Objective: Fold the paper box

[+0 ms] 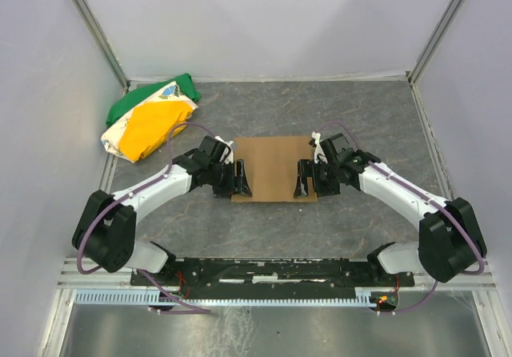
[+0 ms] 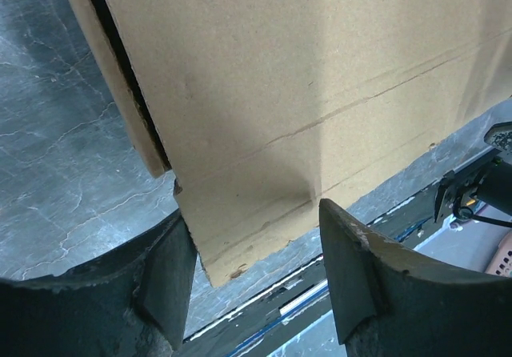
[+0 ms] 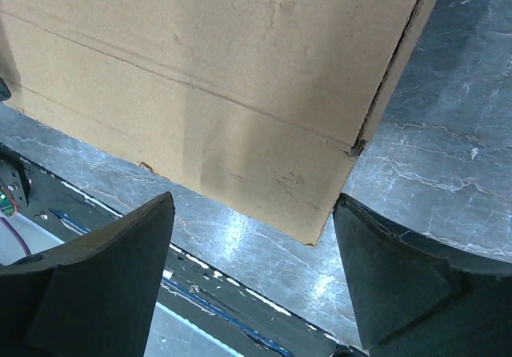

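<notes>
The paper box lies as a flat brown cardboard piece in the middle of the table. My left gripper is at its near left corner and my right gripper at its near right corner, both pointing inward. In the left wrist view the paper box fills the top, and its corner reaches between the spread fingers of my left gripper. A folded layer shows along its left edge. In the right wrist view the box reaches between the fingers of the open right gripper, which holds nothing.
A green, yellow and white cloth bundle lies at the back left by the wall. The grey table is walled on three sides. A black rail with the arm bases runs along the near edge.
</notes>
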You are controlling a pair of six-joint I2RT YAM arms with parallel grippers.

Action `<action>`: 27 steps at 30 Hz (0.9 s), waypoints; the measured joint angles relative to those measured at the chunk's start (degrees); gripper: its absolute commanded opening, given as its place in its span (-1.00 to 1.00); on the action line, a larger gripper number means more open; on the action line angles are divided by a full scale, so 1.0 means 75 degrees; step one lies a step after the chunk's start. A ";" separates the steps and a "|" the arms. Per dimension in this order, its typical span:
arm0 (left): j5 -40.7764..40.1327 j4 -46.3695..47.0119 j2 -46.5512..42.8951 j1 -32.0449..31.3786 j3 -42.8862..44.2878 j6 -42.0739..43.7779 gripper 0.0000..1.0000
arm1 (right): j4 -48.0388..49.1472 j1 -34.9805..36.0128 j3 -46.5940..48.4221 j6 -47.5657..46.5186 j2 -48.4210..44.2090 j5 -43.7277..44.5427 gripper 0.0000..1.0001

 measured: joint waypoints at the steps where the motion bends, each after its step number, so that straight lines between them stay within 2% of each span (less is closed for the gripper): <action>1: 0.0017 -0.0003 -0.0041 0.0000 0.0009 -0.0003 0.33 | -0.0012 0.0000 0.0000 0.0009 -0.0026 -0.0017 0.76; 18: 0.0017 -0.0117 -0.0122 0.0000 0.0058 0.0003 0.31 | -0.0093 -0.0006 0.0073 0.0102 0.0009 0.0102 0.75; 27: -0.0344 -0.0848 -0.0093 -0.0015 0.0493 0.0268 0.29 | -0.0306 -0.0006 0.0114 -0.0015 -0.0020 0.0423 0.75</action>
